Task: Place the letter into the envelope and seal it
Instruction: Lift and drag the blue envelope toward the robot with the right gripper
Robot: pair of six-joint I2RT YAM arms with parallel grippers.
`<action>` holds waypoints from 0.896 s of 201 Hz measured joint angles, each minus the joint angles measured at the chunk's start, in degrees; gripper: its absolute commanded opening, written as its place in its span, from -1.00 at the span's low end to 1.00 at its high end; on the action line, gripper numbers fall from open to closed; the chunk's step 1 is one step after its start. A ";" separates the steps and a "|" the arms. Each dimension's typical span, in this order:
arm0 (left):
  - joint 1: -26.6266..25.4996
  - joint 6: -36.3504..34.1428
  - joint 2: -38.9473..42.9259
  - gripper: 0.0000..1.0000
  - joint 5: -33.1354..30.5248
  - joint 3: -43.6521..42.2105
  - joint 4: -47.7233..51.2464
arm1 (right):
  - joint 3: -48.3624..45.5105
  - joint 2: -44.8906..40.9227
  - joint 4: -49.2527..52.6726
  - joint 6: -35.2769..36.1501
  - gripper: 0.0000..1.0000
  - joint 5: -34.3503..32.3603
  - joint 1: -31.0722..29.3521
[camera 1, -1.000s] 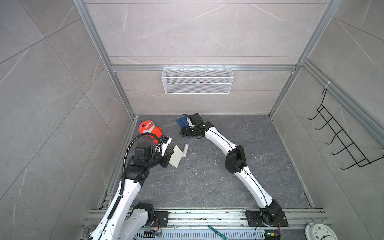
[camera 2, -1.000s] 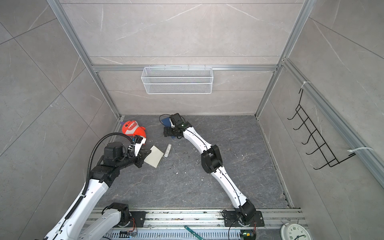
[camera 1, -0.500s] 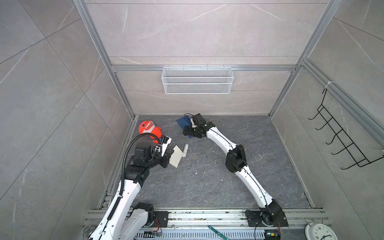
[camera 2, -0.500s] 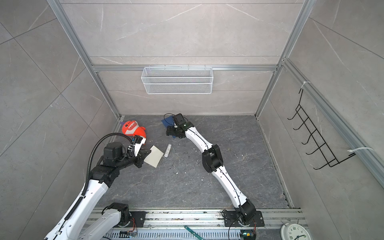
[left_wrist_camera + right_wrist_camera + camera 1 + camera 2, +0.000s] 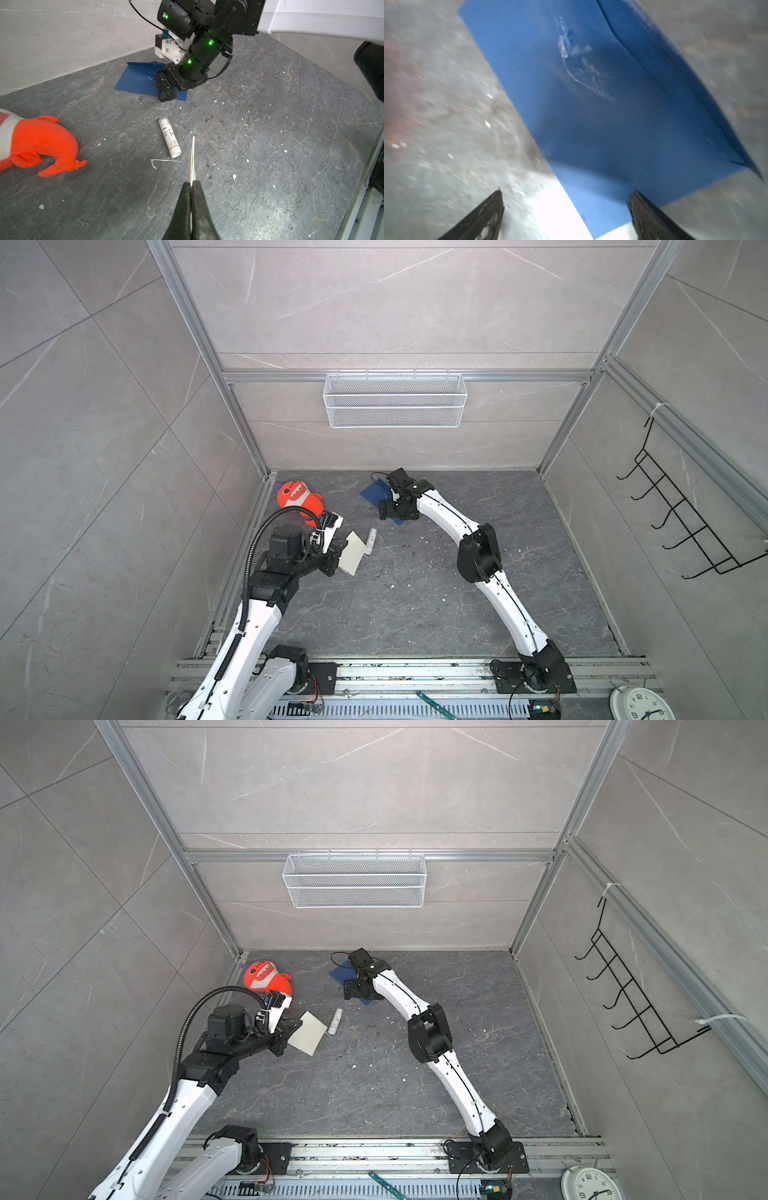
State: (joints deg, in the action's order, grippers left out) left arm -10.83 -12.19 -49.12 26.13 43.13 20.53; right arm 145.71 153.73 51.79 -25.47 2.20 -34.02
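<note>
**Top views:** Your left gripper point(image 5: 336, 551) pinched the letter point(image 5: 353, 553) by one edge. The sheet was tilted and apparently clear of the floor point(image 5: 415, 593), with the glue stick point(image 5: 370, 538) just beside its free edge. Farther back, your right gripper point(image 5: 383, 510) hung low over the envelope point(image 5: 374, 491), which lay flat and partly hidden beneath it.

**Left wrist view:** The letter appeared edge-on, a thin sheet, seemingly doubled, standing out from fingers point(image 5: 182, 199) pressed tight on it. It looked light and limp enough to sag or flutter. The hold near the edge probably suited it, since a squeeze further in would likely crease it. The envelope lay well apart from the letter, its flap point(image 5: 145, 65) lifted along the far side.

**Right wrist view:** This view was blurred, but it showed the fingers point(image 5: 483, 216) spread wide and holding nothing. One hung over bare floor and the other over the envelope's near end, and the envelope's long edge ran between them. You could not tell whether either tip touched the paper. Thin and flat against the floor, the envelope would likely resist a plain pinch. The raised flap looked the easiest place to take hold.
</note>
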 measured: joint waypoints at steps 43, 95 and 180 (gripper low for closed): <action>0.00 0.00 0.07 -1.00 0.00 0.00 0.00 | -21.88 -12.17 -5.29 -0.70 0.94 -1.46 0.74; 0.00 0.02 0.17 -1.00 0.00 -0.11 -0.15 | -46.16 -26.38 -15.56 -4.02 0.93 -1.25 1.60; 0.00 0.02 0.68 -1.00 0.85 -0.63 -0.48 | -58.18 -46.18 -23.15 1.40 0.91 -3.10 0.61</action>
State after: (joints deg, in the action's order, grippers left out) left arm -10.83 -12.16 -48.45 26.98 42.50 20.05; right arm 87.53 107.55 28.64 -24.08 -0.91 -33.41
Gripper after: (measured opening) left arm 0.044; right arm 0.965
